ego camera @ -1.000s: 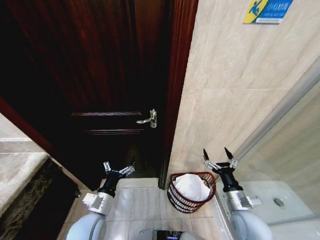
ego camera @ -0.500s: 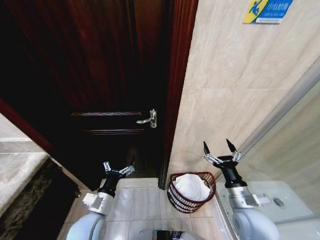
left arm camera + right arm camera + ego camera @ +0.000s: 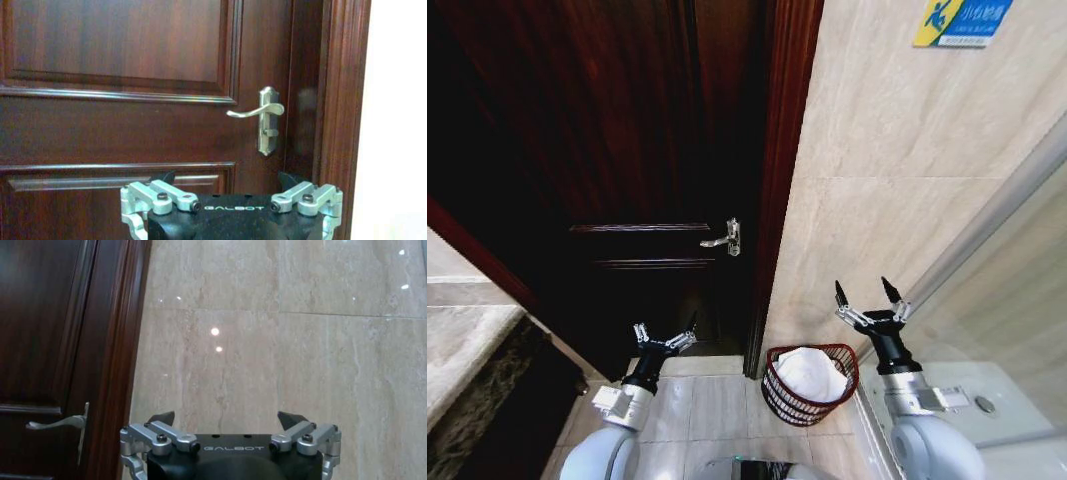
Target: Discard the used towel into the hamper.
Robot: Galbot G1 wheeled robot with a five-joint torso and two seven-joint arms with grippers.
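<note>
The small round reddish-brown wicker hamper (image 3: pixel 810 382) stands on the pale tiled floor (image 3: pixel 712 405) at the foot of the beige marble wall (image 3: pixel 897 180), with the white crumpled towel (image 3: pixel 809 374) lying inside it. The right gripper (image 3: pixel 865 295) is raised above and just to the right of the hamper's rim, jaws spread wide and empty, facing the wall. The left gripper (image 3: pixel 665 331) hangs low, well to the left of the hamper, jaws likewise spread, pointing at the dark wooden door (image 3: pixel 133 75) and its silver lever handle (image 3: pixel 261 116).
</note>
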